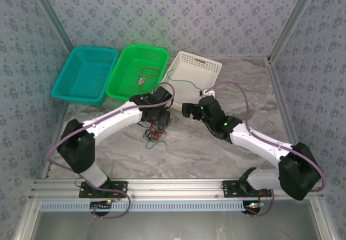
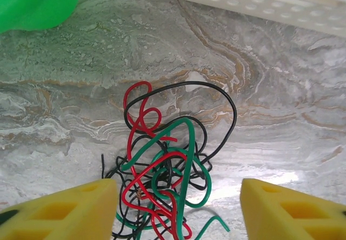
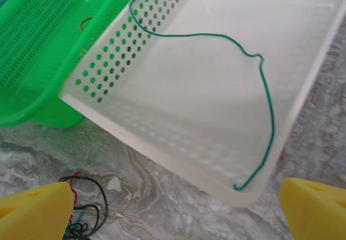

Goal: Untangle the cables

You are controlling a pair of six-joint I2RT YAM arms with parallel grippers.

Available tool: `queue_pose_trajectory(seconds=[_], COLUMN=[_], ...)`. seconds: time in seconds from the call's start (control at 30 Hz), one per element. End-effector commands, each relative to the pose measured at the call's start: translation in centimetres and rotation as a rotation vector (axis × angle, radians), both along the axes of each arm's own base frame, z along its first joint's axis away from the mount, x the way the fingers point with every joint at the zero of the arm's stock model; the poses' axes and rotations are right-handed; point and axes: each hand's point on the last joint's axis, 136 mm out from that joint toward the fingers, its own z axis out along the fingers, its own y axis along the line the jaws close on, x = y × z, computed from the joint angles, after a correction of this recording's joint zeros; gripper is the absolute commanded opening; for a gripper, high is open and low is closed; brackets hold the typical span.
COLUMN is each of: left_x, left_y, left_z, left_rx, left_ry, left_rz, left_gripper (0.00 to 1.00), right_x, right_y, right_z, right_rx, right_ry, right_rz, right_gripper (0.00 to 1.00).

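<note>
Cables (image 1: pixel 155 131): one red-green-black tangle (image 2: pixel 186 142), one green cable (image 3: pixel 268 105) in the white basket (image 3: pixel 162 121).
It arcs wall to rim; left gripper (image 2: pixel 178 197) and right gripper (image 3: pixel 177 197) jaws spread.

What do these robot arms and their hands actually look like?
Both the left arm and right arm have white tubular links between chunky black joints, with a lilac cable looping alongside each. The left hand and right hand each end in two yellow wedge-shaped fingers.
</note>
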Motion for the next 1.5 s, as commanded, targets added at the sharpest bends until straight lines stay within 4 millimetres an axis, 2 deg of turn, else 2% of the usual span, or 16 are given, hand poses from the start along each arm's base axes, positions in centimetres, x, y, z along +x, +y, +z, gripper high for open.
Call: queue_pose_trajectory(seconds=[0.0,0.3,0.5,0.63,0.73,0.83,1.03,1.17,1.27,1.47], left_x=[0.3,0.9,0.9,0.8,0.7,0.8,0.4,-0.5,-0.9,-1.1], left_y=[0.5,0.2,0.1,0.1,-0.1,-0.6,-1.9,-3.2,-3.2,-3.2], left_z=[0.3,-0.8,-1.2,-1.5,-1.2,0.2,4.2,6.9,8.3,11.1], left_rx=[0.075,0.151,0.160,0.165,0.144,0.090,-0.096,-0.269,-0.359,-0.569], left_ry=[-0.001,0.016,0.022,0.031,0.028,0.001,-0.094,-0.123,-0.117,-0.108], left_rz=[-0.006,-0.008,-0.011,-0.011,-0.012,-0.012,-0.057,-0.122,-0.131,-0.145], left_gripper=[0.55,0.47,0.36,0.30,0.16,0.00,0.00,0.00,0.00,0.00], right_x=[-0.1,-0.6,-0.8,-1.2,-1.8,-2.8,-5.4,-6.1,-6.3,-6.2], right_y=[-1.6,-2.5,-2.4,-1.4,0.2,2.2,6.3,7.9,9.2,11.9], right_z=[0.6,0.5,0.7,1.1,1.6,1.9,3.2,2.7,3.0,3.4], right_rx=[0.012,0.015,0.024,0.044,0.072,0.109,0.187,0.180,0.183,0.094], right_ry=[-0.032,-0.039,-0.048,-0.071,-0.100,-0.127,-0.208,-0.210,-0.245,-0.344], right_rz=[-0.077,-0.097,-0.075,-0.007,0.100,0.239,0.537,0.643,0.700,0.793], right_gripper=[1.00,1.00,1.00,1.00,1.00,1.00,1.00,1.00,1.00,0.88])
